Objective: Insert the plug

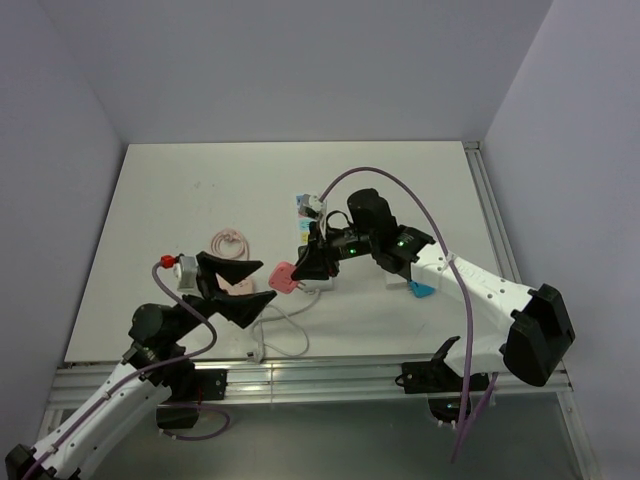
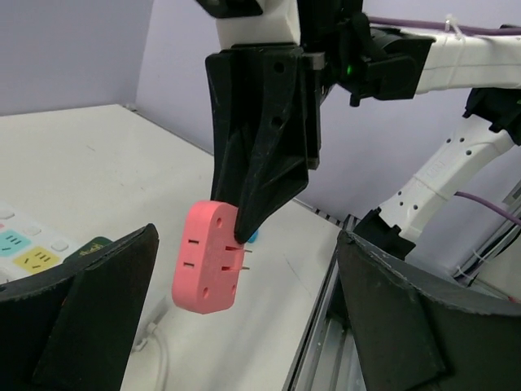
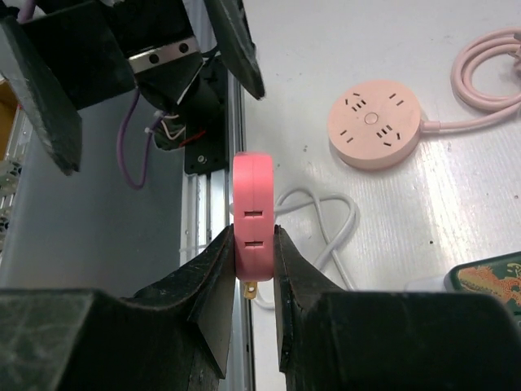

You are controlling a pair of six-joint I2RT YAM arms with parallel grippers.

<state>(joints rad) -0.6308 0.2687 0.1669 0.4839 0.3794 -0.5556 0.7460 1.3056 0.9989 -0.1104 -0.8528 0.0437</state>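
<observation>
My right gripper (image 1: 301, 272) is shut on a flat pink plug adapter (image 1: 284, 277) and holds it above the table. In the right wrist view the fingers (image 3: 213, 269) pinch both faces of the adapter (image 3: 253, 199), and a brass prong shows below it. The adapter hangs in the middle of the left wrist view (image 2: 209, 258), prongs pointing right. My left gripper (image 1: 254, 288) is open and empty just left of it, its jaws wide apart (image 2: 244, 326). A round pink socket (image 3: 376, 124) lies on the table, partly under my left gripper (image 1: 238, 285).
A white power strip (image 1: 303, 212) with coloured sockets lies under my right arm and shows at the left wrist view's edge (image 2: 24, 244). A coiled pink cable (image 1: 230, 243), a looped white cable (image 1: 285, 330) and a small blue piece (image 1: 421, 289) lie on the table.
</observation>
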